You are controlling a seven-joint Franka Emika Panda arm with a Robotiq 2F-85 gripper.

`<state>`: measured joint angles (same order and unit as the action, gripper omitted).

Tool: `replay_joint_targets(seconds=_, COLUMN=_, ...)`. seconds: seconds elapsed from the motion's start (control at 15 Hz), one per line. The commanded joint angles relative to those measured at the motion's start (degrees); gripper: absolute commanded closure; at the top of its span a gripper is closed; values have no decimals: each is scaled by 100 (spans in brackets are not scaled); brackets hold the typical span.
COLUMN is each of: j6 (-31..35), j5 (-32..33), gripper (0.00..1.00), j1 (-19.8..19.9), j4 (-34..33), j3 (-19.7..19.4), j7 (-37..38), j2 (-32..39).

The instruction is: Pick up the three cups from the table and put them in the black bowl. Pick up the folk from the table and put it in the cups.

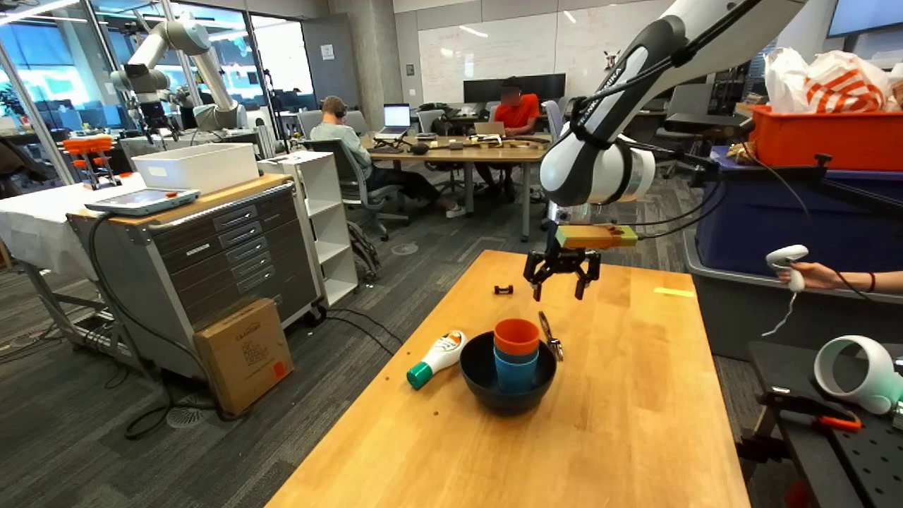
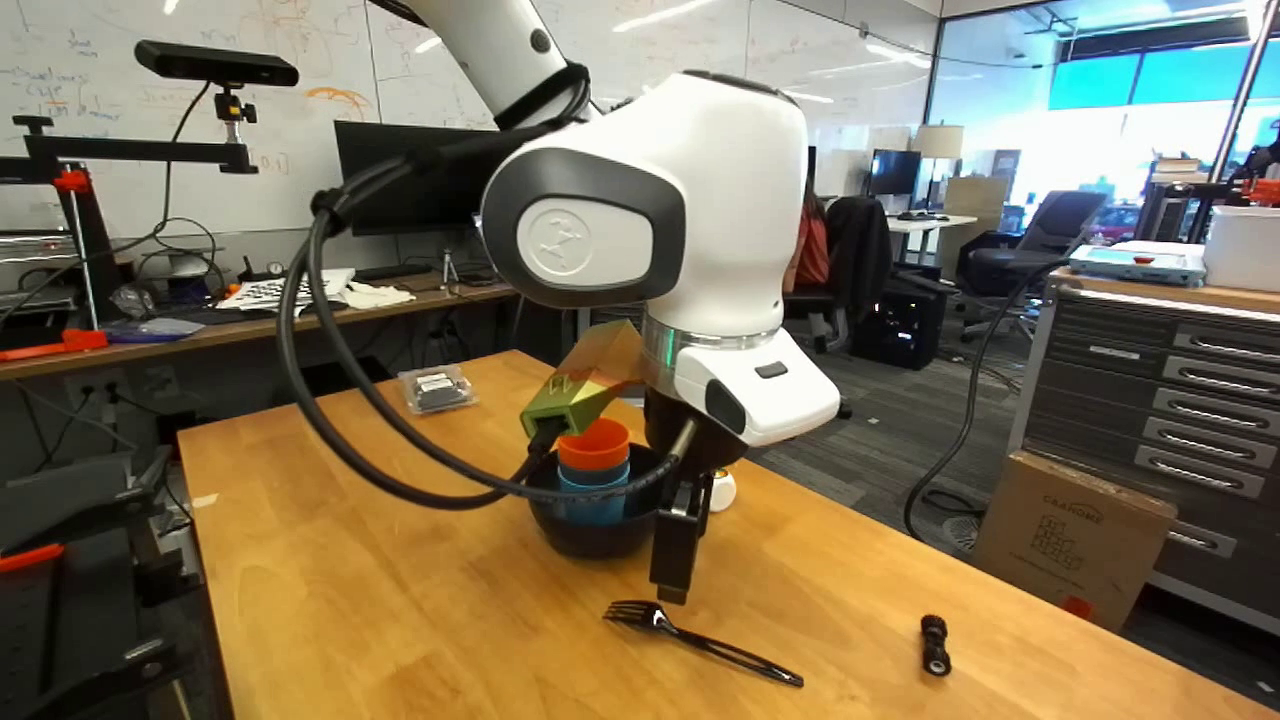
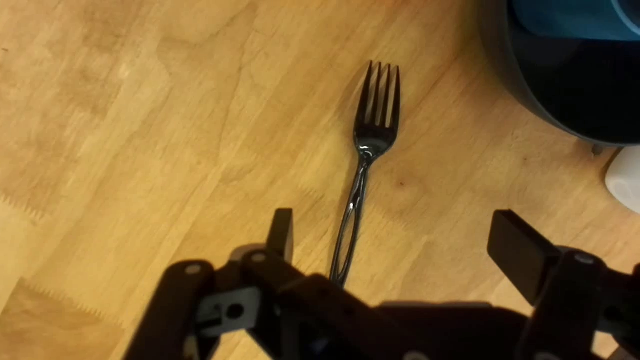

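There is one gripper [image 1: 558, 293], and it is released: its two fingers [image 3: 283, 232] stand wide apart. In both exterior views it hangs above the one wooden table [image 1: 600, 423]. Below it lies one black fork [image 3: 364, 165], flat on the table. In the wrist view its four tines point toward twelve o'clock, and its one handle runs between six and seven o'clock, where the gripper hides the end.

The cups [image 2: 594, 475] are three in number. They are nested together and stand upright inside one black bowl [image 1: 504, 404]: the orange cup [image 1: 516, 335] is on the top, the bright blue cup [image 1: 516, 358] is under it, and the darker blue cup [image 1: 516, 381] is the lowest. In the wrist view this bowl is at two o'clock from the fork, and there is a gap between both.

In an exterior view, one white bottle [image 1: 441, 356] with one green cap [image 1: 419, 375] lies on its side at nine o'clock from the bowl, just beside it; whether they touch, I cannot tell. In an exterior view, one small black object [image 2: 934, 643] rests at three o'clock from the fork, well apart, and one clear package [image 2: 437, 388] lies between ten and eleven o'clock from the bowl.
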<state>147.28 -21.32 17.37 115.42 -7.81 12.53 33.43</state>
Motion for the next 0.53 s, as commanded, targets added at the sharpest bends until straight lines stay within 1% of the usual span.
replay_joint_targets(seconds=0.0, j6=-122, j5=-251, gripper=0, j1=136, j4=-401, j3=188, j7=-149, j2=286)
replay_joint_targets(seconds=0.2, j6=-183, j5=-315, gripper=0, j1=155, j4=-583, j3=241, j7=-131, j2=500)
replay_joint_targets(seconds=0.47, j6=-257, j5=-265, gripper=0, j1=151, j4=-740, j3=204, j7=-80, j2=741)
